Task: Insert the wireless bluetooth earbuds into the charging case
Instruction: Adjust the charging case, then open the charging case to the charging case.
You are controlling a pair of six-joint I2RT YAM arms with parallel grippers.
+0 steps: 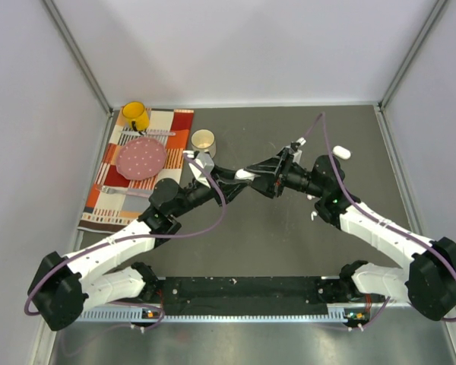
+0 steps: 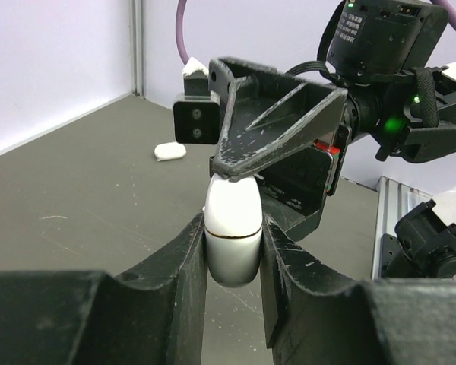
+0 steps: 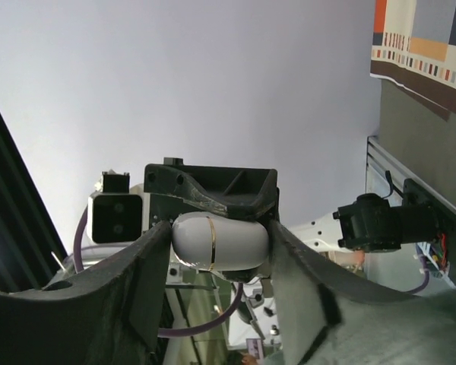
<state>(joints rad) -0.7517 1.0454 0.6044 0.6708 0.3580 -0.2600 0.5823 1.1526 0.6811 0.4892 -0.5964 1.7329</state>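
The left gripper (image 2: 233,232) pinches the white charging case (image 2: 232,209) upright, held up off the table (image 1: 273,243). The right gripper (image 3: 220,232) is opening around the case's top end. A second white case (image 1: 340,152) lies by the far right edge.

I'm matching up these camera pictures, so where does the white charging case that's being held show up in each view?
Top external: charging case near picture centre.
Left wrist: lower centre, upright in the left pincer.
Right wrist: centre, sideways in the right pincer.
Shared landmark: loose white pebble, upper right in top external; left wrist shows it too, right wrist doesn't.
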